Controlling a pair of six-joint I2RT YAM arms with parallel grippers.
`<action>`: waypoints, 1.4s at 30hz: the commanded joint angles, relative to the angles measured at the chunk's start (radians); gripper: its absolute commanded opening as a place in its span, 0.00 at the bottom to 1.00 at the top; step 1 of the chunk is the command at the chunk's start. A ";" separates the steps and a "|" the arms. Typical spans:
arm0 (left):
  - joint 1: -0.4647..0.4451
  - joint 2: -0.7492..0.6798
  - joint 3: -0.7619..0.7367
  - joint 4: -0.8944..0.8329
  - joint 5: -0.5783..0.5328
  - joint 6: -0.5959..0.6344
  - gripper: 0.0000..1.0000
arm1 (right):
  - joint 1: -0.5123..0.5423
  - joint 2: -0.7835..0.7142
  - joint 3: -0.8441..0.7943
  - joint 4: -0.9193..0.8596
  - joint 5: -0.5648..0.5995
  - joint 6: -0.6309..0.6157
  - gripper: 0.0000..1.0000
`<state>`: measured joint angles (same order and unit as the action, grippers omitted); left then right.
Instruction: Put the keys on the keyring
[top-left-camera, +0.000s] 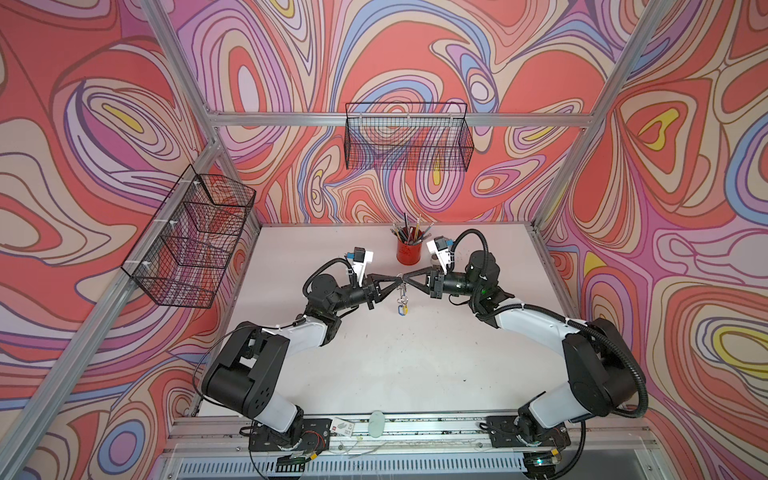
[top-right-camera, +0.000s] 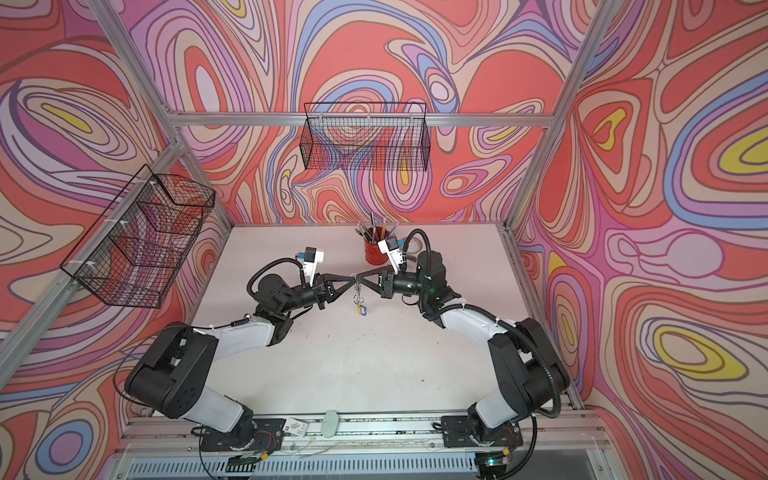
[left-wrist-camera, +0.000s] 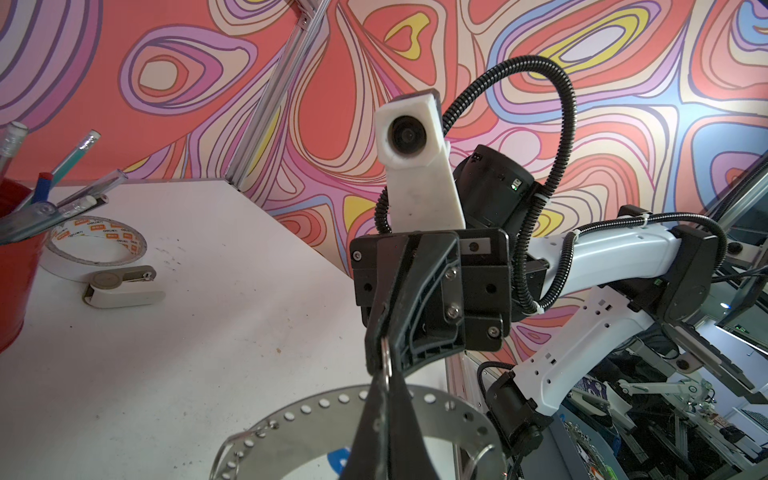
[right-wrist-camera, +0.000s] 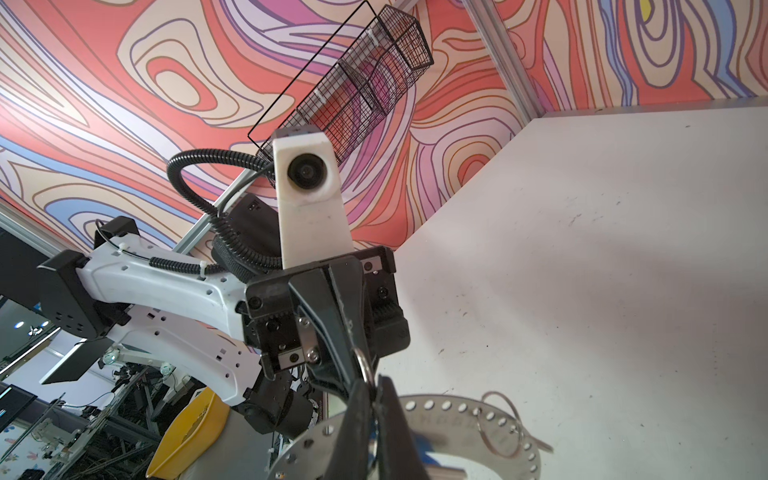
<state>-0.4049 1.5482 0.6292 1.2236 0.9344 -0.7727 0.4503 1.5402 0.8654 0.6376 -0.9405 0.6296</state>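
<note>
In both top views my left gripper (top-left-camera: 396, 277) and right gripper (top-left-camera: 404, 277) meet tip to tip above the table's middle. Each is shut on the same small silver ring (left-wrist-camera: 386, 356), which also shows in the right wrist view (right-wrist-camera: 365, 366). Below them hangs the keyring (top-left-camera: 401, 296), a perforated silver hoop (left-wrist-camera: 291, 415) with a yellow tag (right-wrist-camera: 189, 432). One of the keys hangs by its split ring (right-wrist-camera: 498, 422) on the hoop (right-wrist-camera: 457, 409). A blue tag (left-wrist-camera: 338, 461) shows inside the hoop, partly hidden by my left gripper's fingers (left-wrist-camera: 376, 419).
A red cup of pens (top-left-camera: 409, 251) stands just behind the grippers. A beige tape roll (left-wrist-camera: 95, 245) and a small white-and-grey gadget (left-wrist-camera: 124, 293) lie beside it. Black wire baskets hang on the back wall (top-left-camera: 409, 139) and the left wall (top-left-camera: 191, 237).
</note>
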 joint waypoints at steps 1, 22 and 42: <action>-0.005 0.000 0.030 0.045 0.002 0.017 0.00 | 0.008 0.014 0.018 0.011 -0.032 0.001 0.00; 0.018 -0.133 0.022 -0.339 -0.009 0.144 0.22 | 0.008 -0.034 0.021 -0.104 0.024 -0.150 0.00; 0.029 -0.239 0.540 -1.890 -0.079 1.362 0.46 | 0.010 -0.164 -0.046 -0.235 0.059 -0.538 0.00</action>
<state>-0.3672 1.2724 1.1065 -0.4053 0.8970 0.3080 0.4549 1.4193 0.8402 0.3691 -0.8791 0.1791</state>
